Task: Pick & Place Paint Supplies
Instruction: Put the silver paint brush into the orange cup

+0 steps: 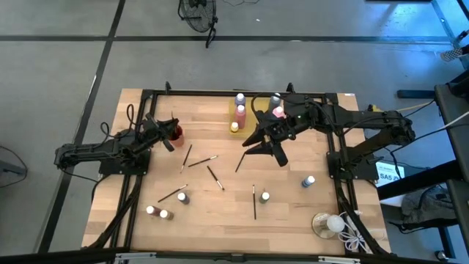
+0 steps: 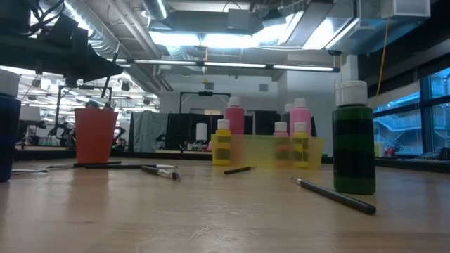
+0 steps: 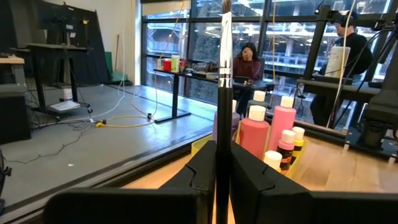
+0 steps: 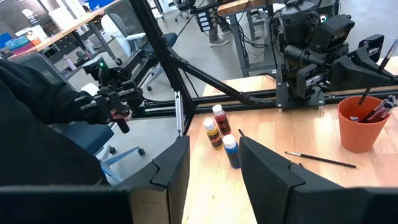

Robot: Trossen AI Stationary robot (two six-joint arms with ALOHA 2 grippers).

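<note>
Upper left of the high view: left end effector (image 1: 170,134) sits beside the orange cup (image 1: 176,133), clamped narrow on 1 upright paintbrush (image 3: 223,93) that rises between its fingers (image 3: 205,171) in the left wrist view.
Upper centre, high view: right end effector (image 1: 270,147) hangs just below the yellow tray (image 1: 258,119); jaws partly apart, nothing seen between them in the right wrist view.
Tray contents: several white-capped paint bottles (image 1: 240,114), pink ones tallest, stand at the tray's end of the tabletop (image 1: 293,205).
Loose brushes: thin dark brushes (image 1: 254,202) lie scattered across the middle of the high view, flat on the wood.
Loose bottles: small bottles (image 1: 181,197) stand in the lower half; a blue one (image 1: 308,181) is at right.
Handling, brushes: judged light, stiff and slim; likely to roll or pivot if pinched near an end, so take the handle at mid-length, across its axis.
Handling, bottles: judged light, rigid plastic, smooth-sided and easy to tip; grip the body below the cap, squarely.
Not task: clear dish with white ball (image 1: 331,224), lower right.
</note>
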